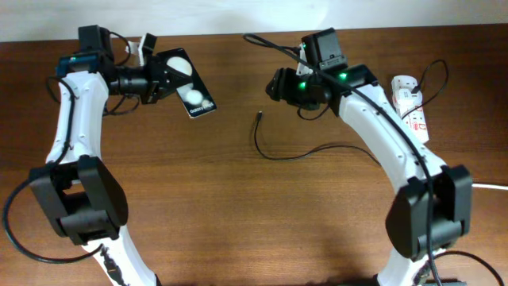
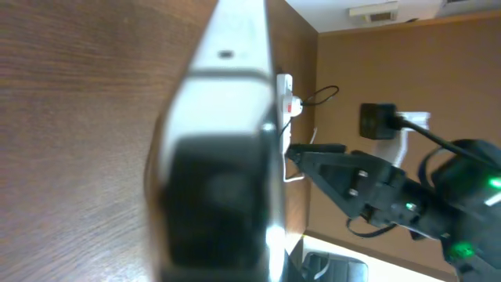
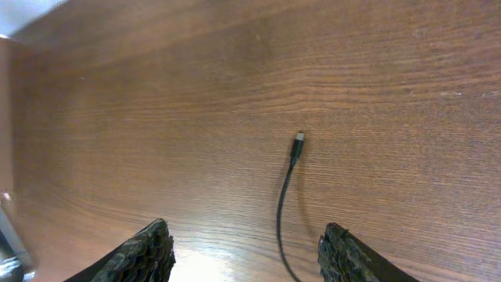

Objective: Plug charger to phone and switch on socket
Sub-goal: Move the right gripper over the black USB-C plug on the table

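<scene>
On the overhead view we read the wooden table (image 1: 238,230) as a clock face with 12 at its far edge. The phone (image 1: 195,96) sits at about 10 o'clock, clamped by the left gripper (image 1: 170,78), whose fingers are closed on its long left side. Its glossy screen faces up with 3 white round reflections, and the small white text is at the end pointing toward 5 o'clock. The phone hangs well above the wood. In the left wrist view the phone (image 2: 227,157) fills the middle as a blurred edge. The charger (image 1: 257,137) lies loose near the centre of the table. Its plug tip points to 12 o'clock, and the thin black cable curves down and then runs off toward 3 o'clock under the right arm. The right gripper (image 1: 275,85) hovers at about 1 o'clock from that tip. In its own camera the right gripper (image 3: 246,229) has both jaws spread wide and holds nothing, and the charger (image 3: 286,176) lies on the wood between them. The socket (image 1: 411,102) lies at 2 o'clock near the table's right edge.
</scene>
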Available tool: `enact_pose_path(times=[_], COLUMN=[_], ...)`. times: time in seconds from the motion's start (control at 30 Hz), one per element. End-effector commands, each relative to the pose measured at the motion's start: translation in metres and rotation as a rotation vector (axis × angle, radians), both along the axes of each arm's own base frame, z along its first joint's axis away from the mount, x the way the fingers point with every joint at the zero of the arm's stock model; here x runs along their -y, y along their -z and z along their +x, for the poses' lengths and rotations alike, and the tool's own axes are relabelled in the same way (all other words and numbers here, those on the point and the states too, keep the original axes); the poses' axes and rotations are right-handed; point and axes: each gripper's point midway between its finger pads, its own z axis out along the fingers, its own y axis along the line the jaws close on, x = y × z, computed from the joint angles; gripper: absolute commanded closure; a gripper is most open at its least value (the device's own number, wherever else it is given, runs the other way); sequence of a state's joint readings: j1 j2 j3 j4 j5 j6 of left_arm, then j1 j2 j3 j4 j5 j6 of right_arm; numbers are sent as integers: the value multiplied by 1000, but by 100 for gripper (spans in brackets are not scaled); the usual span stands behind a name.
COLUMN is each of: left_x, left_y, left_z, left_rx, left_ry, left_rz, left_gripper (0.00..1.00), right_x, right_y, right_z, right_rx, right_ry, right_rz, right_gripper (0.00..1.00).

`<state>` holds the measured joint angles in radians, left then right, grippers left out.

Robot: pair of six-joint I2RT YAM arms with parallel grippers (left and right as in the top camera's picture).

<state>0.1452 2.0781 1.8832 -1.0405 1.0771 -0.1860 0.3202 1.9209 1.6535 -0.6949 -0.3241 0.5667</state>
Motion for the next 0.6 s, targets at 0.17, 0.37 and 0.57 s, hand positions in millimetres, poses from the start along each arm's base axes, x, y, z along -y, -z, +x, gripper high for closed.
enact_pose_path(times=[0.17,0.37,0.57], left_x=[4,4,4], left_y=[-22,-22,-22], left_z=[-4,-4,-4], left_rx=[82,82,82], left_ry=[35,35,35], left_rz=[-23,-23,-23], left_gripper=[100,100,100], right_x=[-8,-21,-24], right_y=[35,55,66], right_z=[9,10,9], right_rx=[-52,-77,-108], right_ry=[-13,-22,-8], right_rz=[-6,-2,0], right_gripper=[44,45,46])
